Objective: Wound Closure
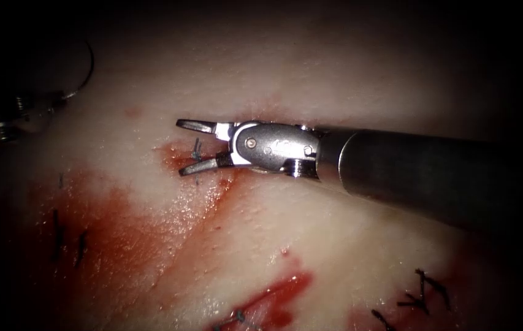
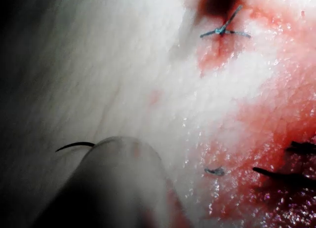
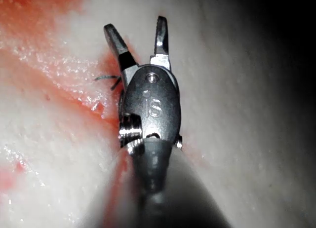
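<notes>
Nearest the endoscope, cut ends [image 1: 423, 291] of earlier stitches lie on the tissue [image 1: 359, 245] amid red fluid [image 1: 120, 227], beside the open cut [image 1: 270, 300]. Further in, the right tool [image 1: 189, 147] hovers with its jaws apart and empty, straddling a short stitch end [image 1: 196, 149] that stands up from the tissue at a stained spot. In its wrist view the same thread [image 3: 106, 78] sits just beside one jaw. Farthest back, at the left, the left tool [image 1: 25, 110] lies in shadow; whether it grips cannot be told, but the needle [image 1: 83, 73] curves up from its tip, clear of the tissue. Judging by this, the step concerns that stitch's tail. A next move would call for the jaws to close on the thread alone, sparing tissue.
</notes>
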`<act>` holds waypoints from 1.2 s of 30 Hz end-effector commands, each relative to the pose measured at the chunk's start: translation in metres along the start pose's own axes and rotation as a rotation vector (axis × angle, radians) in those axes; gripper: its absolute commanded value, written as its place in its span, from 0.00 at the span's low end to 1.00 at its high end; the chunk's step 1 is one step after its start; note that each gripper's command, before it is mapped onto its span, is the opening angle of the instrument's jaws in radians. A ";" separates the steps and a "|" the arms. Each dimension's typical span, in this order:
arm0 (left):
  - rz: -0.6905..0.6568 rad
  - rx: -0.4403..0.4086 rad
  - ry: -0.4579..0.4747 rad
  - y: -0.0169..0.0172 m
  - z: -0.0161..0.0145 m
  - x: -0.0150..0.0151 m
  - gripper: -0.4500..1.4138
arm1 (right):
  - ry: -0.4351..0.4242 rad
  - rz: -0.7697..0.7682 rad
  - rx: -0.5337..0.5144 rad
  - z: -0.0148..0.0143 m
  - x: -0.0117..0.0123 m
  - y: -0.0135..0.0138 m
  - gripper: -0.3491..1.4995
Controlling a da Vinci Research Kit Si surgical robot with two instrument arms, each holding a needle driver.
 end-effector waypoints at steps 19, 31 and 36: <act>-0.029 0.206 0.201 0.0066 -0.0075 0.0163 0.00 | -0.059 0.812 -0.155 -0.0079 0.0009 0.0035 0.78; 0.053 0.481 0.267 0.0091 -0.0114 0.0233 0.00 | 0.000 1.120 -0.185 -0.0097 0.0022 0.0039 0.94; 0.086 0.510 0.287 0.0092 -0.0115 0.0234 0.00 | 0.001 1.137 -0.182 -0.0100 0.0022 0.0040 0.93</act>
